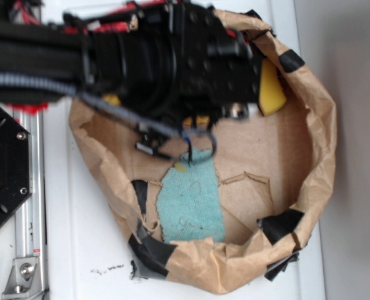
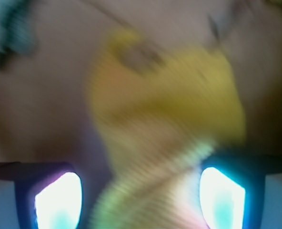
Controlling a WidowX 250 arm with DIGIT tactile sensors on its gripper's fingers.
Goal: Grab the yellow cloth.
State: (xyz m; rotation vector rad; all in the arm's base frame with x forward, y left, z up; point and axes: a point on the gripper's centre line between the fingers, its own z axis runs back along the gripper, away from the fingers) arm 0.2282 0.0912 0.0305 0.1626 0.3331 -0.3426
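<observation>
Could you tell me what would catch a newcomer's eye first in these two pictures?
In the exterior view, the black robot arm sprawls across the top, covering much of a crumpled brown paper bin patched with black tape, with a teal-green cloth flat on its floor. In the blurred wrist view, the yellow cloth fills the middle, reaching down between the two glowing fingertips of the gripper.

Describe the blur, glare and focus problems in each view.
Exterior view: the arm near the lens is out of focus and hides most of the yellow cloth; the teal cloth and paper bin are sharper, with soft even lighting. Wrist view: heavy motion blur smears the yellow cloth; the fingertips glow overexposed white-cyan around the gripper.
</observation>
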